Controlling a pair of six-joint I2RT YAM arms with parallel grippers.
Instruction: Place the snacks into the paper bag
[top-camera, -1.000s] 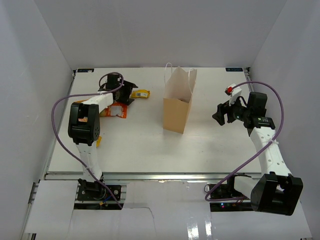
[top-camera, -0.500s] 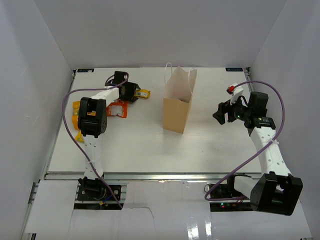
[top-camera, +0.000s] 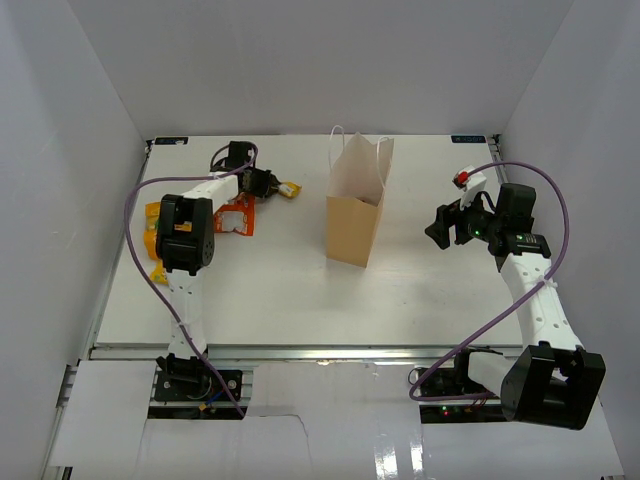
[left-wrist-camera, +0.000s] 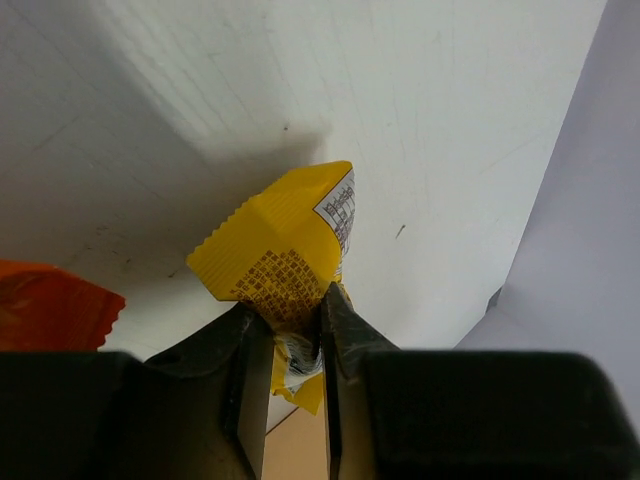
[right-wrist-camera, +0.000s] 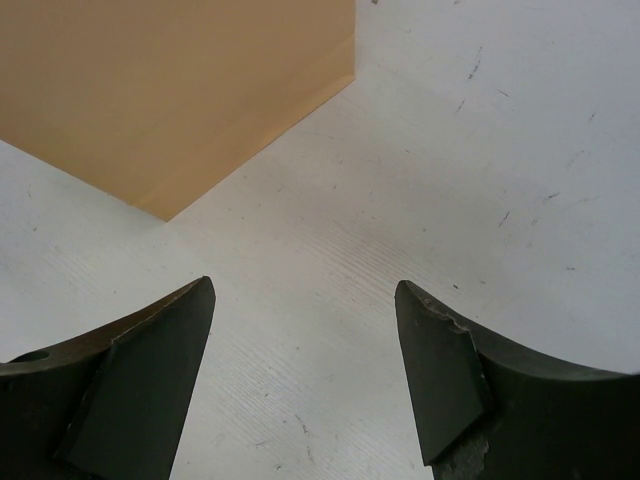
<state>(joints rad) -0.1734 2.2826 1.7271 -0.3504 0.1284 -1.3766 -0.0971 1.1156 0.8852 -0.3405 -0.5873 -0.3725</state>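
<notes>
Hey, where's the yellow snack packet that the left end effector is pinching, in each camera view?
Top external: the yellow packet is up and left of centre, at the left end effector, left of the paper bag.
Left wrist: mid-frame, its lower end pinched between the fingers.
Right wrist: not in it.
Shared landmark: the paper bag, central from above, upper left in the right wrist view.

White table (top-camera: 430, 290) bearing paper bag (top-camera: 355, 215), orange packet (top-camera: 238, 218)
</notes>
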